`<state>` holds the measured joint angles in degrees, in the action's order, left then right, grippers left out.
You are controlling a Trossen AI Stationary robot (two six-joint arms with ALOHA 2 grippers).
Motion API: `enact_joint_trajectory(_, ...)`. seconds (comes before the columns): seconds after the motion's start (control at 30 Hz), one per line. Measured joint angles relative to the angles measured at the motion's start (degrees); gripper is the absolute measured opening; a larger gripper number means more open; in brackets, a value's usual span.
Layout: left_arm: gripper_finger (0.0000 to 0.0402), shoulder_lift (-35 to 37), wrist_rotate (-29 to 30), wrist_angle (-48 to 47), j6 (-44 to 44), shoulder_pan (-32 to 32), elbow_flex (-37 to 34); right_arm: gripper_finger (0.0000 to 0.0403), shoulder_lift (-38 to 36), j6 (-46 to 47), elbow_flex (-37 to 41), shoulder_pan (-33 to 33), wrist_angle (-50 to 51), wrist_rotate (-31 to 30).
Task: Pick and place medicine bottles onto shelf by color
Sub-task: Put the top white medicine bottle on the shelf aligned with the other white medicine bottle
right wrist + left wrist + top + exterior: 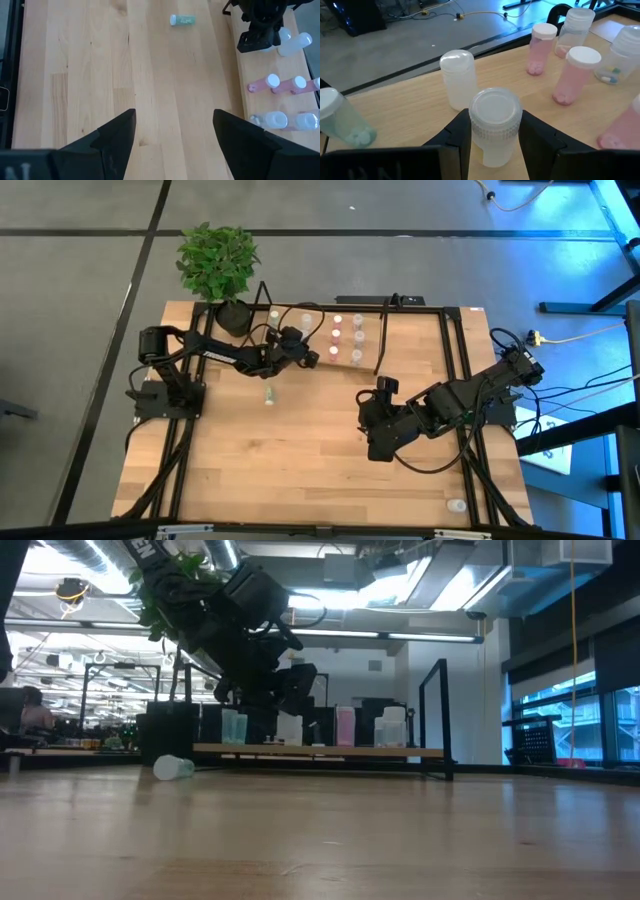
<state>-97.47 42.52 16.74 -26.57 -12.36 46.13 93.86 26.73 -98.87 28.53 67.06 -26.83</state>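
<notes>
Two grippers show: the left gripper [492, 145] is clenched on a white bottle [493, 125] over the shelf [400, 345] at the table's far side, among pink bottles [575, 75], while the right gripper [172, 135] hangs spread wide, holding nothing, above the table's middle [90, 65], a green bottle [268, 394] lying left of it.

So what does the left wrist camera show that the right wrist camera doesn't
Only the left wrist view shows the left gripper closed on a white-capped clear bottle over the shelf, with a frosted white bottle just beyond it.

Only the right wrist view shows the open, empty right gripper over the bare tabletop, and a greenish bottle lying on its side.

Both show the pink bottles standing on the shelf.
</notes>
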Motion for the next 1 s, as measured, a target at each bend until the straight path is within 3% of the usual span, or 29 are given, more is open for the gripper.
enact_joint_trajectory(0.7, 0.0121, -3.4, 0.6, 3.9, -0.3, 0.0, -0.1, 0.0267, 0.0, 0.0, 0.0, 0.0, -0.6, 0.0)
enact_joint_trajectory(1.0, 0.0156, -3.4, 1.2, 3.7, 0.1, 0.0, -0.1, 0.0267, 0.0, 0.0, 0.0, 0.0, -1.7, 0.0)
